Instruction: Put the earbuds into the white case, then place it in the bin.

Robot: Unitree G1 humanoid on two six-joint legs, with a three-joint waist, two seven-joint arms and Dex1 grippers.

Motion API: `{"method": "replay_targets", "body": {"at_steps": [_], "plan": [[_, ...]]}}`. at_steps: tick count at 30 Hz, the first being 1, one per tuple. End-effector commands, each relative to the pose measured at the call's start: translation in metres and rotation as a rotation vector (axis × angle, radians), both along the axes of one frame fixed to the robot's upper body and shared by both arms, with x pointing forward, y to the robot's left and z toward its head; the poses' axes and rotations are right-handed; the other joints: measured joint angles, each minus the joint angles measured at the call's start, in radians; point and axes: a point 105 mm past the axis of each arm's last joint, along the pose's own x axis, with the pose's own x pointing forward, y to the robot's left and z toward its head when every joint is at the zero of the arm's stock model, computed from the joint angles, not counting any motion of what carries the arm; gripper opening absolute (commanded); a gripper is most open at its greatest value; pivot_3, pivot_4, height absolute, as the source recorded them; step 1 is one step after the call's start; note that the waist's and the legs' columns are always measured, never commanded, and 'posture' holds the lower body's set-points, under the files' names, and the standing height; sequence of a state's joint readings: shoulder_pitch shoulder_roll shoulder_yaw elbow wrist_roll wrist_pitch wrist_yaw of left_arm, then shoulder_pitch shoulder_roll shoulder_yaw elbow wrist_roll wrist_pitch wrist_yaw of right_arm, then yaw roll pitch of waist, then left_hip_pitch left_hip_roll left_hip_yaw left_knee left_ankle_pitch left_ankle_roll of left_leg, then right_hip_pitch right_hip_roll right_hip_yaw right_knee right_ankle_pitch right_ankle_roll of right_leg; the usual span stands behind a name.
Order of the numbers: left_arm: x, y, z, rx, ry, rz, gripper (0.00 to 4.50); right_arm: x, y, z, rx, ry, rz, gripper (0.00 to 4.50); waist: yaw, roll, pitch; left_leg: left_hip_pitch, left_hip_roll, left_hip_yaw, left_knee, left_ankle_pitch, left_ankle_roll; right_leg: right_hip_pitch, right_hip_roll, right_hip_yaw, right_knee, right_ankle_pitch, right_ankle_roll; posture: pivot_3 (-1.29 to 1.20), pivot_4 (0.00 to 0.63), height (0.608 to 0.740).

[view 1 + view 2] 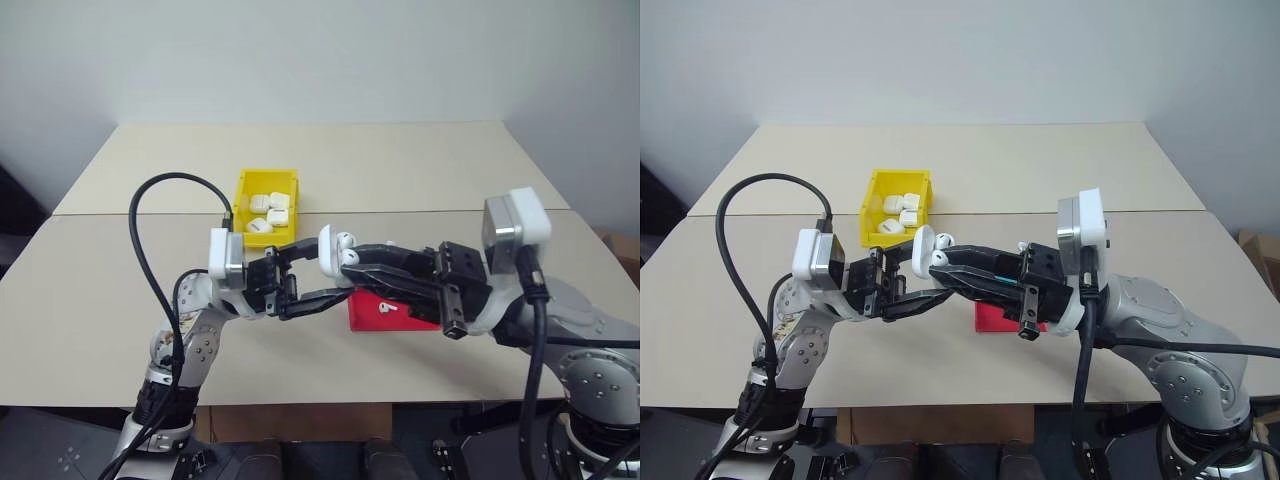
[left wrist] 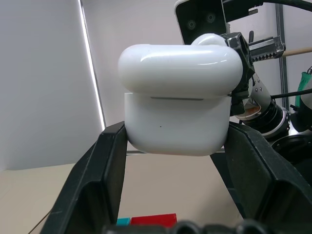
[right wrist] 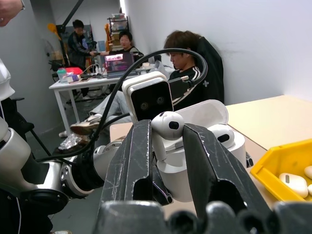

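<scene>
The white case (image 2: 175, 122) is held above the table's front with my left gripper (image 1: 328, 270) shut on its body. Its lid stands open in the right wrist view, and one earbud (image 3: 222, 135) sits inside. My right gripper (image 3: 168, 130) is shut on a second earbud (image 3: 168, 124), holding it right at the case's open top. Another earbud (image 1: 388, 307) lies on the red tray (image 1: 372, 312) under my right arm. The yellow bin (image 1: 243, 200) stands behind my grippers at mid-table, with several white cases (image 1: 268, 212) in it.
A seam (image 1: 420, 212) between two tabletops runs across under the bin. A sliver of a blue tray (image 2: 123, 221) shows beside the red one. In the right wrist view, people (image 3: 180, 63) sit at a desk beyond the table.
</scene>
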State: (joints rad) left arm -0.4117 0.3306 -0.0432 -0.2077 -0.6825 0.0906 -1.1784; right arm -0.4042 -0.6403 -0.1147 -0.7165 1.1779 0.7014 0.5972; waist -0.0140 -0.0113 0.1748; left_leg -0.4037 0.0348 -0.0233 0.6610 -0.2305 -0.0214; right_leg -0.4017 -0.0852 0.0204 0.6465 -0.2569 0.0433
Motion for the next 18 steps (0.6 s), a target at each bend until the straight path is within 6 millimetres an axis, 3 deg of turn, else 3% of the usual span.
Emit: {"method": "replay_targets", "body": {"at_steps": [1,18], "plan": [[-0.0077,-0.0003,0.0082,-0.024,-0.055,-0.011,2.75,0.0002,-0.0014,0.0000,-0.002,-0.021,-0.013,1.06,0.000,0.000,0.000,0.000,0.000,0.000,0.000,0.000,0.000,0.000,0.000,0.000,0.000,0.000,0.000,0.00,0.150,0.740],[-0.0087,-0.0007,0.0060,-0.028,-0.059,-0.008,2.75,0.0005,-0.0037,-0.0023,-0.017,-0.015,-0.010,1.06,0.000,0.000,0.000,0.000,0.000,0.000,0.000,0.000,0.000,0.000,0.000,0.000,0.000,0.000,0.000,0.00,0.150,0.740]]}}
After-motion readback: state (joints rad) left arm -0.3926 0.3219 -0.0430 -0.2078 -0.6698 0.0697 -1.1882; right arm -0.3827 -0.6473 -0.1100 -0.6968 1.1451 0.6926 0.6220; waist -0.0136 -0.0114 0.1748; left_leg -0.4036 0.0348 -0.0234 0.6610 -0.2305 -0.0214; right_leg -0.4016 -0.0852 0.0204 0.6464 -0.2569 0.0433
